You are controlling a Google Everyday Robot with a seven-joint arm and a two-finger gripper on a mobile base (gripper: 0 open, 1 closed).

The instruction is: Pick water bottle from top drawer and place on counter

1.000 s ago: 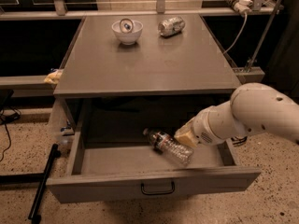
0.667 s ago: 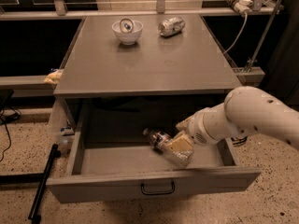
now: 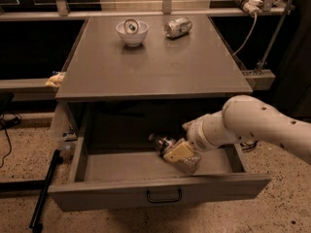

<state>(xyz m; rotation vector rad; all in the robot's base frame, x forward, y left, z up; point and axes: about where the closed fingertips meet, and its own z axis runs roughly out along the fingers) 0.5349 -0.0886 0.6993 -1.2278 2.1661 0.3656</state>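
Observation:
The top drawer (image 3: pixel 116 194) is pulled open below the counter (image 3: pixel 155 64). The water bottle (image 3: pixel 161 142) lies on its side in the drawer's right half, with its neck and dark band pointing to the back left. My gripper (image 3: pixel 181 153) reaches down into the drawer from the right on its white arm. It is open just above the bottle's middle and covers part of the clear body, which shows again at the lower end (image 3: pixel 190 165).
A white bowl (image 3: pixel 132 32) and a crushed silver can (image 3: pixel 178 27) stand at the back of the counter. A black pole (image 3: pixel 45 191) lies on the floor to the left of the drawer. A yellow object (image 3: pixel 55 79) sits on the left ledge. Cables and a plug strip (image 3: pixel 247 2) are at the back right.
My gripper has moved left and down inside the drawer, from beside the bottle's right end to just above its middle. The bottle lies where it was.

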